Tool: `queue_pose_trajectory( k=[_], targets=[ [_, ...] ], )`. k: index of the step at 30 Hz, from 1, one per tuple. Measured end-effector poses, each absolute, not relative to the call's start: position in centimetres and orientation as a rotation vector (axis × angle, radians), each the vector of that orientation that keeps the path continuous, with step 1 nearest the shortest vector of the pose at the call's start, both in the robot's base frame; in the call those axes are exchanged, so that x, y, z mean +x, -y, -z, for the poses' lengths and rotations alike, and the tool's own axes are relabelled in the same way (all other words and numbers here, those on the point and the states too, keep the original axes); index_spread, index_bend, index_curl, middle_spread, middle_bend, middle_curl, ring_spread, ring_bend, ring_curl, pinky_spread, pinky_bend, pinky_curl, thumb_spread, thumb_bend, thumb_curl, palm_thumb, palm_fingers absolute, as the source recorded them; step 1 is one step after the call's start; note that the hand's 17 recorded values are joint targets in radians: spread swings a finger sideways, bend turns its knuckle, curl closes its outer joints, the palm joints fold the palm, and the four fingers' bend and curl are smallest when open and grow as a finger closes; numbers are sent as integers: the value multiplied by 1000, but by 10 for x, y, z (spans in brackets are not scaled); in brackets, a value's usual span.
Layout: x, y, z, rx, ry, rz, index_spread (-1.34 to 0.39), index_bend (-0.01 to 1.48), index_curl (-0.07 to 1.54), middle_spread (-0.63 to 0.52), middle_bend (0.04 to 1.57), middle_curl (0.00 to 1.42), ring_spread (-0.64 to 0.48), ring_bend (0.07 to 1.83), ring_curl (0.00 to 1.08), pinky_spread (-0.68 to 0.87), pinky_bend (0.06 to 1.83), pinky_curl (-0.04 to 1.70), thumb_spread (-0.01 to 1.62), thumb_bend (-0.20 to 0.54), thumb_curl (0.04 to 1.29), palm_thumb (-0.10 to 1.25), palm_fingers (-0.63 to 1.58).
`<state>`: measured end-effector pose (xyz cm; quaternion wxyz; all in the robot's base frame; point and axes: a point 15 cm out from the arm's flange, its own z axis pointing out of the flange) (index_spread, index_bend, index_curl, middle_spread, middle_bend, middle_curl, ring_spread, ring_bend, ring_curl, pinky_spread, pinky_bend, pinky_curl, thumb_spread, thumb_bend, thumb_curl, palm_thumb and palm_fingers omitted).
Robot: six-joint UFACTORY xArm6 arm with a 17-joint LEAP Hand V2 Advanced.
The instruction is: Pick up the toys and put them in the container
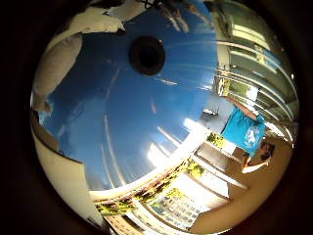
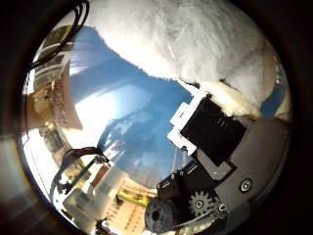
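A white fluffy plush toy (image 2: 195, 39) lies right against my palm and fills much of the thumb side view. My right hand (image 2: 220, 147) shows as black, white and geared finger parts pressed into the toy's fur, so the hand looks curled round it. A patch of the same toy (image 1: 61, 63) shows in the little finger side view. Beyond the toy spreads a glossy blue surface (image 1: 122, 122) with a round dark hole (image 1: 146, 55) in it, which looks like a table top. The hand's shadow falls on the blue surface.
A cream-coloured surface (image 1: 58, 176) borders the blue one along a curved edge. Past the blue surface there are bright windows and building fronts (image 1: 244, 63). A wooden stand with equipment (image 2: 54, 103) stands to one side.
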<state>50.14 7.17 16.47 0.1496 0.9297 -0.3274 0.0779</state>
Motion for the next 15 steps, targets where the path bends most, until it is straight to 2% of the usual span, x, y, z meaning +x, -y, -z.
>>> queue_pose_trajectory(
  k=[3,7,11,15],
  targets=[
    [490,-82,-165,2750,1026,-135,-729,433,259,-295,980,862,-55,1269,759,250,1257,343,974,-10,466,886,1095],
    [465,-96,-166,2801,1055,45,-835,545,304,-305,1046,949,-78,1301,789,213,1466,447,1004,23,525,1002,1080],
    [430,-89,-175,2727,1038,194,-918,630,355,-310,1082,1018,-92,1342,812,179,1559,515,1030,10,571,1027,1025],
    [406,-89,-201,2698,1014,243,-981,704,422,-312,1110,1074,-101,1384,830,156,1602,563,1046,-5,615,1037,978]
  ],
)
